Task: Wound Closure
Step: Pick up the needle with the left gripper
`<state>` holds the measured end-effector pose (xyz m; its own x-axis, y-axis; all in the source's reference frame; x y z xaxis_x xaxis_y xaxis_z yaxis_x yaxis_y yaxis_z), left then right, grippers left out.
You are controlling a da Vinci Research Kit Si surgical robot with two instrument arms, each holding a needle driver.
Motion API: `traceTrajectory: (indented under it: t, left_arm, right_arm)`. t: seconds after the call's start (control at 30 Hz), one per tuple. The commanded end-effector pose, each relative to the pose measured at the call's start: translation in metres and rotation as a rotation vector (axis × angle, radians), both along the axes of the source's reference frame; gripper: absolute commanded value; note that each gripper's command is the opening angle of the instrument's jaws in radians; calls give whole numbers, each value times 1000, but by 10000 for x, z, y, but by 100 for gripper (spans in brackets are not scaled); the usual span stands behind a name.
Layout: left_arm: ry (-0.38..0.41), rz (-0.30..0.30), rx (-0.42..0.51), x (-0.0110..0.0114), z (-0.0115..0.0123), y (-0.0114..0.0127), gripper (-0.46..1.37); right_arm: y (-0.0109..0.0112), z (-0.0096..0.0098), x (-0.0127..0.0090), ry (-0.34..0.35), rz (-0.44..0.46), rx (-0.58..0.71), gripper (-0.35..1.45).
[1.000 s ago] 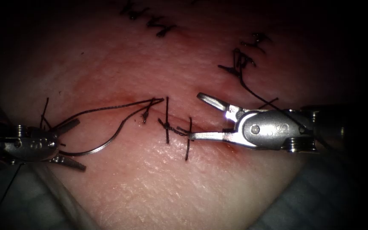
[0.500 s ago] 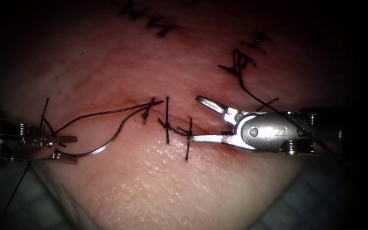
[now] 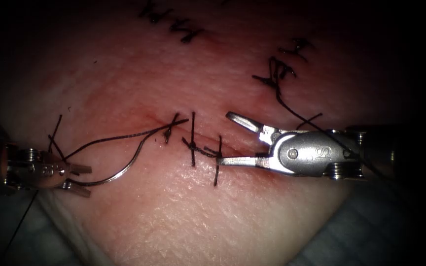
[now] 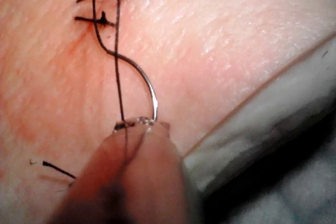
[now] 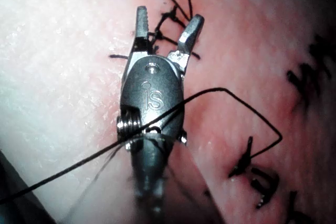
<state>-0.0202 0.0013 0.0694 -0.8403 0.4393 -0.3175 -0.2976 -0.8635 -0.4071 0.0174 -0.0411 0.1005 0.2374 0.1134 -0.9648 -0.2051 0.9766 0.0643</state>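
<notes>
The tissue (image 3: 183, 216) has a slanting cut (image 3: 205, 143) with two stitches (image 3: 193, 140) across it. My left gripper (image 3: 85, 180) is at the far left, its jaws nearly together on one end of the curved needle (image 3: 117, 173). The needle lies on the surface left of the cut, not in the tissue. Thread (image 3: 151, 138) trails from its other end to a stitch point. A second strand (image 3: 124, 134) runs to the left tool. My left gripper (image 4: 139, 125) meets needle (image 4: 149, 90) and strand at its tips. My right gripper (image 3: 224, 138) (image 5: 169, 17) is open and holds nothing, its lower jaw beside the knot.
A long thread (image 3: 292, 111) (image 5: 231, 94) drapes from an older stitched line (image 3: 279, 69) over the right tool's body. More old stitches (image 3: 173, 24) sit at the back. Short cut thread ends (image 3: 55, 133) lie near the left tool. Grey cloth (image 3: 371, 231) borders the tissue's front edge.
The left tool's jaws narrowed from wide open onto the needle's end, then it shifted slightly right and down, the needle's end following. The right tool shifted slightly left.
</notes>
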Motion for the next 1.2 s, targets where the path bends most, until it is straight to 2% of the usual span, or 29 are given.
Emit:
traceTrajectory:
  t: [0.03,0.13,0.17,0.3,0.53,0.73,0.93,1.1,1.2]
  left_arm:
    - [-5,1,5,0,1,1,-6]
    - [-6,-3,9,-1,2,3,-22]
    - [-8,-3,10,-2,3,3,-35]
    - [-25,-26,55,-3,5,5,-35]
    - [-42,-17,70,-5,5,7,-35]
    - [-24,-63,19,-11,-8,6,-35]
    - [-41,-134,-16,-23,-31,20,-35]
    - [-62,-162,-77,-34,-50,36,-35]
    - [-77,-182,-128,-42,-63,46,-35]
  right_arm:
    - [-1,0,0,-1,-3,1,98]
    - [-1,0,0,-1,-3,0,97]
    - [-1,0,0,-1,-3,0,97]
    - [-2,0,0,-1,-4,0,96]
    - [-2,0,-1,-1,-4,0,96]
    - [-2,-1,-4,5,1,22,101]
    - [-2,-3,-10,11,7,64,103]
    - [-2,-3,-13,-5,31,145,102]
    - [-3,-3,-15,4,56,242,100]
